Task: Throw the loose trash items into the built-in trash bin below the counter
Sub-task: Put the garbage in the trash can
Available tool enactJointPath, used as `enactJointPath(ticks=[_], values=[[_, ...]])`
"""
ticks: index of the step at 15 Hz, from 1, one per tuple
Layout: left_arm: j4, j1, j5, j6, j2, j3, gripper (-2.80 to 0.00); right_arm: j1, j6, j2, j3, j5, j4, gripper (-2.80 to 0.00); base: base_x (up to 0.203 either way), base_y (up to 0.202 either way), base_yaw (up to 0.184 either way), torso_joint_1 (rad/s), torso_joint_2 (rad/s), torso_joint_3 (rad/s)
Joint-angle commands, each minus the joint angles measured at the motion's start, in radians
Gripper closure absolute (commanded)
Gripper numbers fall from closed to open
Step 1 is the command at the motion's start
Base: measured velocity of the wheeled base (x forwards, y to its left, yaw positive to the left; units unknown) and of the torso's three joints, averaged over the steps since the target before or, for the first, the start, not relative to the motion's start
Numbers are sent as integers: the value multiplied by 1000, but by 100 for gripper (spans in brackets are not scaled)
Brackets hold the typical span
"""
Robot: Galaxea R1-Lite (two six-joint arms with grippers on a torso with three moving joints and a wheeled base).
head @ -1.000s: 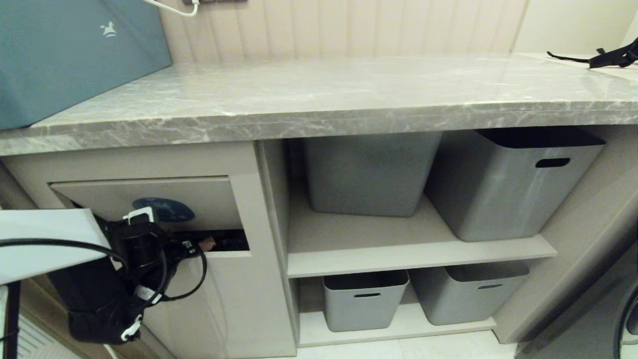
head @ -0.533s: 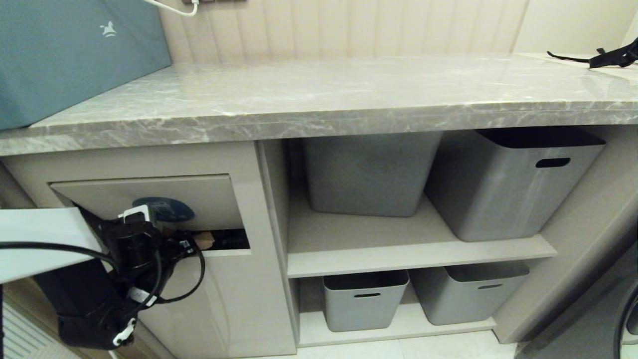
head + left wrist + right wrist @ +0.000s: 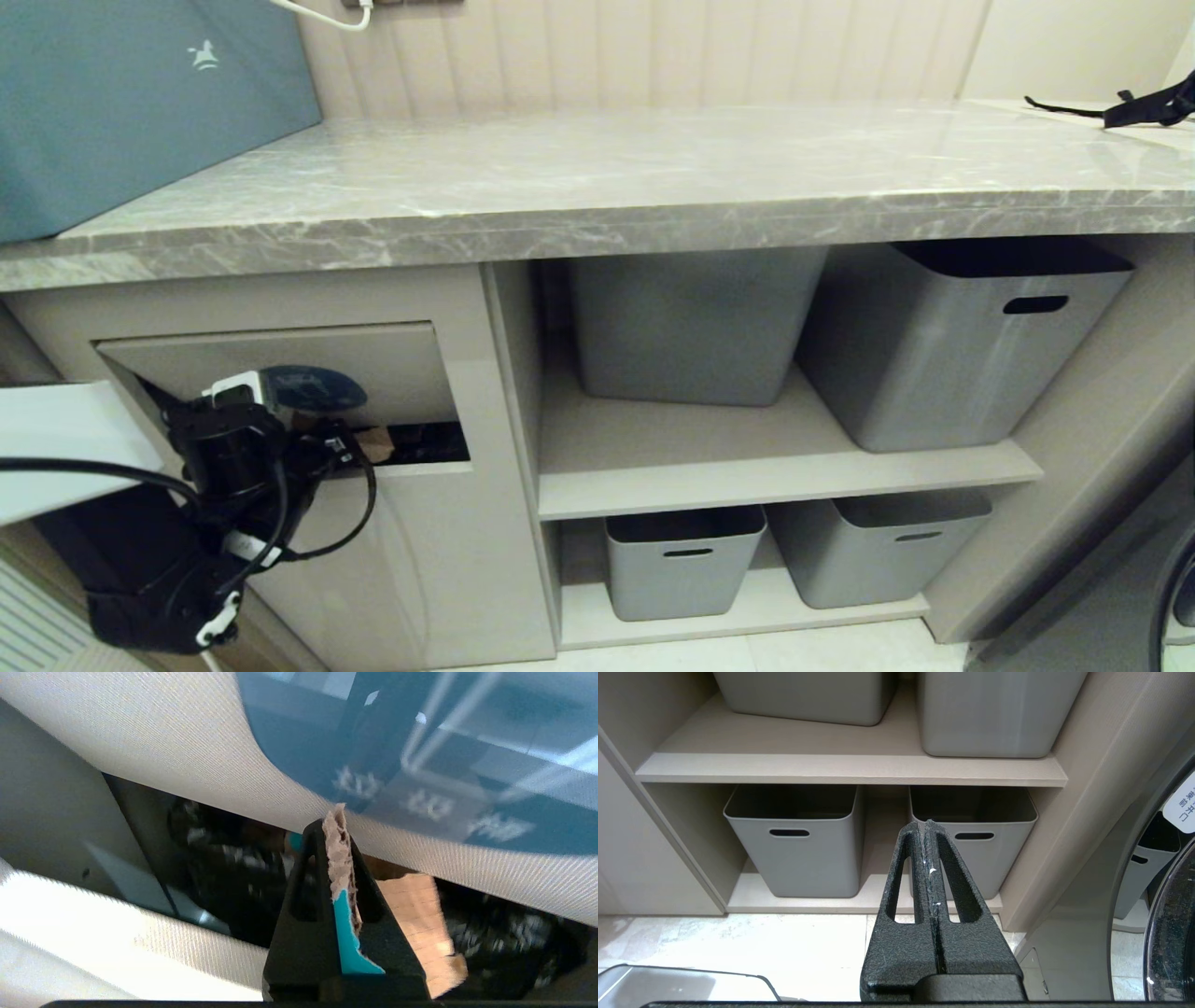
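Observation:
My left gripper (image 3: 358, 450) is at the slot of the built-in trash bin (image 3: 392, 369), under the counter (image 3: 597, 177). Its flap (image 3: 177, 760) carries a blue oval sticker (image 3: 313, 387) and is tilted inward. The gripper (image 3: 334, 833) is shut on a torn brown cardboard scrap (image 3: 343, 877) with a turquoise face. The scrap's brown side (image 3: 378, 442) sticks out at the slot's lower edge, in front of the dark, black-lined inside (image 3: 224, 872). My right gripper (image 3: 927, 828) is shut and empty, low before the bottom shelf, outside the head view.
A large teal box (image 3: 140, 93) stands on the counter's left end and a black strap (image 3: 1139, 107) lies at its far right. Several grey storage bins (image 3: 952, 345) fill the open shelves right of the trash bin. A washing machine door (image 3: 1171, 933) is at the right.
My left arm has moved slightly up, with the scrap still gripped at the slot. The right arm has not moved.

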Motion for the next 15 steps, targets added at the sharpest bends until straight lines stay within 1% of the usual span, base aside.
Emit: enactJointPath(ticks=[1, 6, 9, 10, 11, 12, 15], values=[[-11, 10, 1, -3, -14, -32, 0, 0, 0, 1, 0, 1, 1, 0, 0, 0, 0, 0, 0, 0], [-13, 24, -1, -6, -12, -40, 0, 0, -1, 1, 0, 2, 0, 0, 0, 0, 0, 0, 0, 0], [-11, 23, 0, -23, 21, -44, 0, 0, 0, 1, 0, 1, 1, 0, 0, 0, 0, 0, 0, 0], [-14, 12, -6, -36, 41, -36, 0, 0, -2, 1, 0, 1, 1, 0, 0, 0, 0, 0, 0, 0], [-21, 4, -26, -47, 42, -53, 0, 0, 0, 1, 0, 1, 1, 0, 0, 0, 0, 0, 0, 0], [-27, -1, -62, -62, 44, -76, 0, 0, 0, 1, 0, 1, 0, 0, 0, 0, 0, 0, 0, 0], [-28, 0, -62, -62, 41, -86, 0, 0, 0, 1, 0, 1, 1, 0, 0, 0, 0, 0, 0, 0]])
